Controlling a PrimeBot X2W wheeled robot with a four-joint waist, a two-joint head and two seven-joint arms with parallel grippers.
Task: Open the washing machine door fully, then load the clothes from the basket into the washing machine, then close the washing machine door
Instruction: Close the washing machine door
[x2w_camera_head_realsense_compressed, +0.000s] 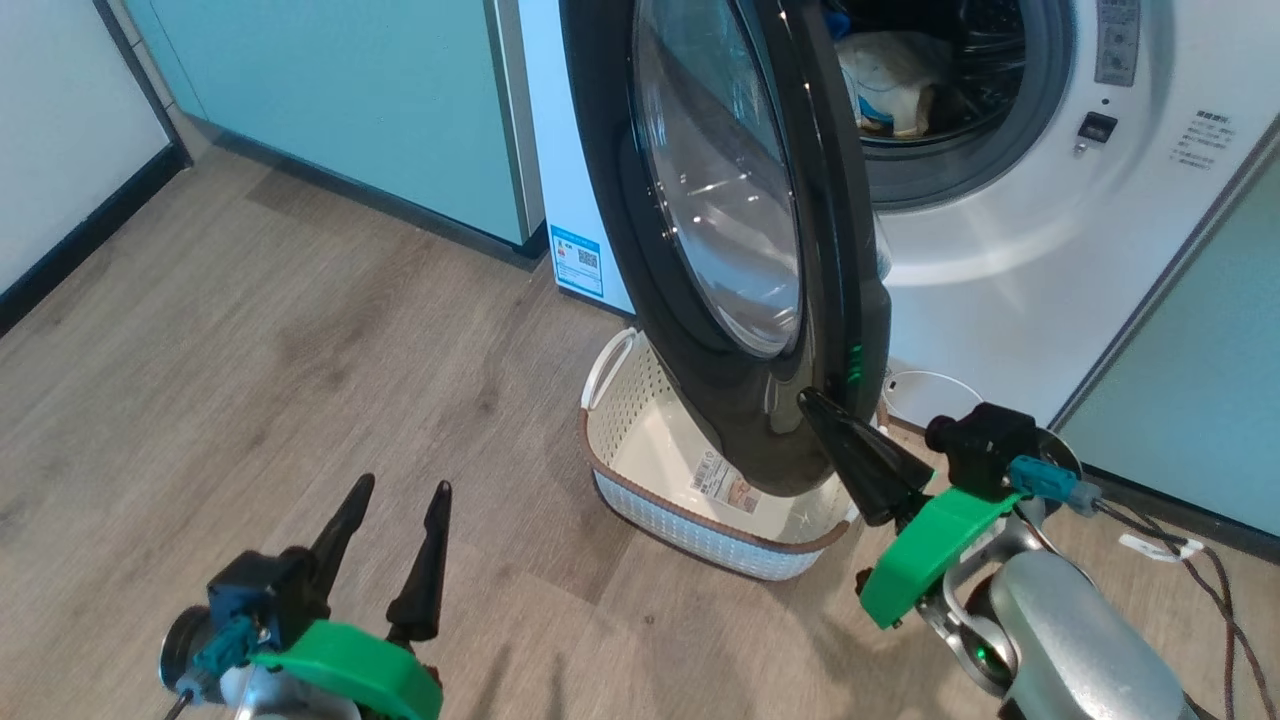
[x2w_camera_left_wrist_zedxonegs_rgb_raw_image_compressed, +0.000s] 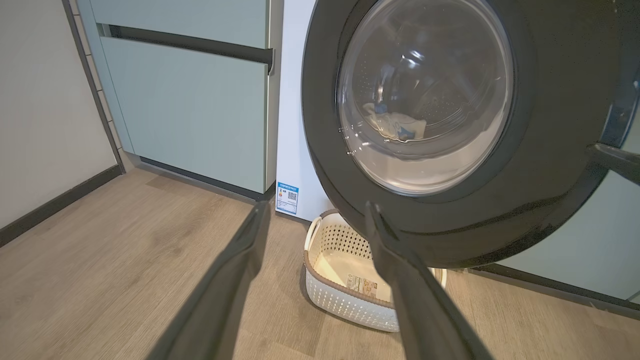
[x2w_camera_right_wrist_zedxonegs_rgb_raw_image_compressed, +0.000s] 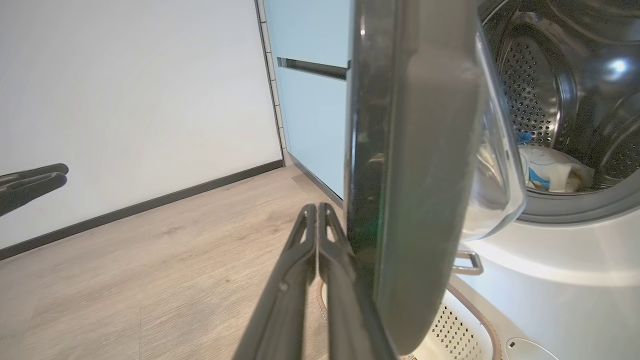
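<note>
I see a wood floor (x2w_camera_head_realsense_compressed: 250, 350), green cabinets (x2w_camera_head_realsense_compressed: 350, 100) and a blue sticker (x2w_camera_head_realsense_compressed: 578, 260) too small to read. My left gripper (x2w_camera_head_realsense_compressed: 403, 485) is apart, my right gripper (x2w_camera_head_realsense_compressed: 812, 403) together.

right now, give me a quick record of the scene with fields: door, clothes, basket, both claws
door: washing machine door partly open, standing out from the washing machine and hanging over the basket
clothes: clothes lie in the drum, pale with some blue
basket: basket on the floor under the door; label on its bottom, no clothes in the part that shows
left: left claw open, empty, apart from the door
right: right claw shut, tips at the door's lower edge
</note>
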